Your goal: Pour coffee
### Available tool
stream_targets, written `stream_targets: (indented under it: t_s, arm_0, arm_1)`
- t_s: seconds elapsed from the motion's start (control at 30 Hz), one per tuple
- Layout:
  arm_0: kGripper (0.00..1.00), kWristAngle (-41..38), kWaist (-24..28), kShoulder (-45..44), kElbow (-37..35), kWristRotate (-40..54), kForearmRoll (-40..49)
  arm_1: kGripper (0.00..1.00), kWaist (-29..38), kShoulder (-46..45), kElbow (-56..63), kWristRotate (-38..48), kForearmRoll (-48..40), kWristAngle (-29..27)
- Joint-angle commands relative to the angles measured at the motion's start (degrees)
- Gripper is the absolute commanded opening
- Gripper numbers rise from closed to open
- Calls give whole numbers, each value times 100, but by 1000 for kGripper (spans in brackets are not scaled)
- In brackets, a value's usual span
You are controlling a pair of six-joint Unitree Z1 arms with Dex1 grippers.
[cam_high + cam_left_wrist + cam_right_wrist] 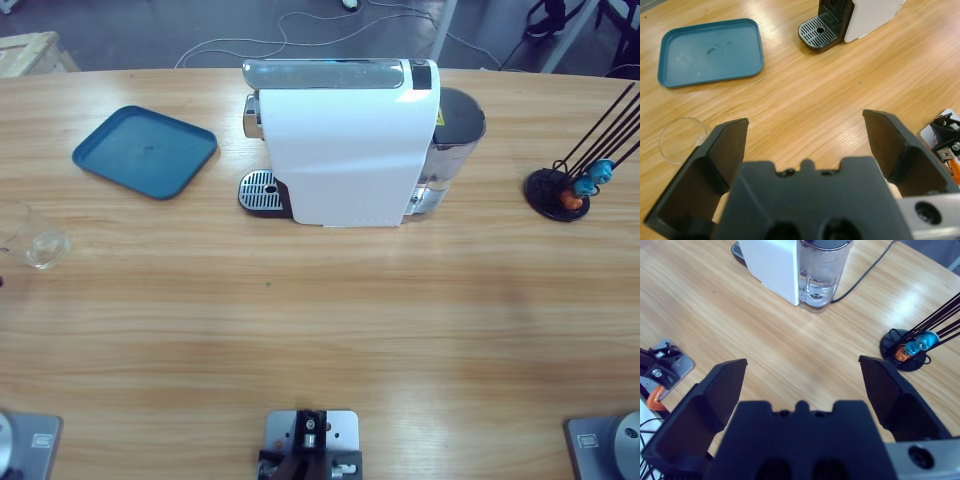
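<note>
Clear glass, the empty-looking cup [38, 243] lies near the table's left edge; we see no coffee in it yet. We judge it light, slippery and fragile, best gripped around its wall. Both the left gripper [805, 135] and right gripper [802, 375] have jaws apart, empty. Farther off stand the blue tray [145, 151] and white coffee machine [345, 140]; we read no writing.

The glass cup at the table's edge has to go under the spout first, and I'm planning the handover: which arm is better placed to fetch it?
Probably the left: the left gripper, jaws open, has the glass cup off to its left.
</note>
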Motion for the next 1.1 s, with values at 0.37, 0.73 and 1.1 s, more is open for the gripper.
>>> stream_targets:
  t_s: [0.37,0.73,1.1]
  arm_0:
    - [1000,-101,62,243,-73,-112,6]
    - [1000,-1404,679,3368,-2626,-3166,-166]
    - [974,-2290,982,5202,-3065,-4887,-1878]
  arm_1:
    - [1000,-14,104,94,77,-79,725]
    - [1000,-23,46,106,98,-79,677]
    - [1000,-32,-16,124,156,-79,600]
